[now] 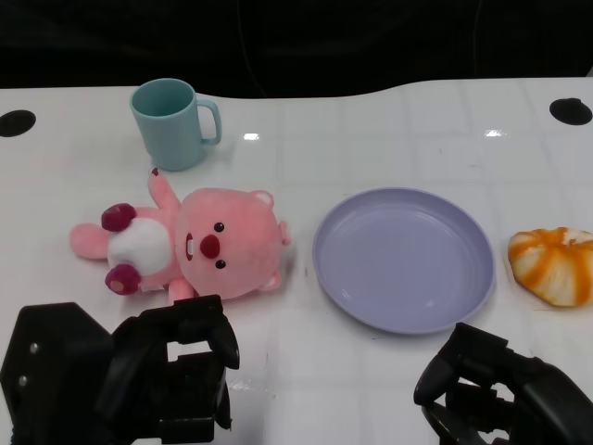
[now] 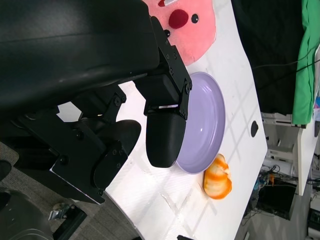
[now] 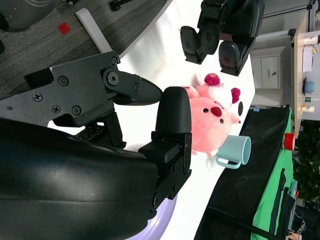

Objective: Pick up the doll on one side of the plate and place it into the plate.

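The pink plush doll (image 1: pixel 185 246) lies on its back on the table, just beside the lavender plate (image 1: pixel 404 259), on the side toward the teal mug (image 1: pixel 173 123). We note its long axis points across toward the plate, head nearest the rim. The left hand (image 1: pixel 171 371) hovers just short of the doll's head, fingers apart, holding nothing; we judge it nearer. The right hand (image 1: pixel 491 389), near the plate's opposite side, also holds nothing.

White table (image 1: pixel 389 130) — doll (image 1: pixel 199 243), plate (image 1: pixel 403 258), mug (image 1: pixel 172 123)
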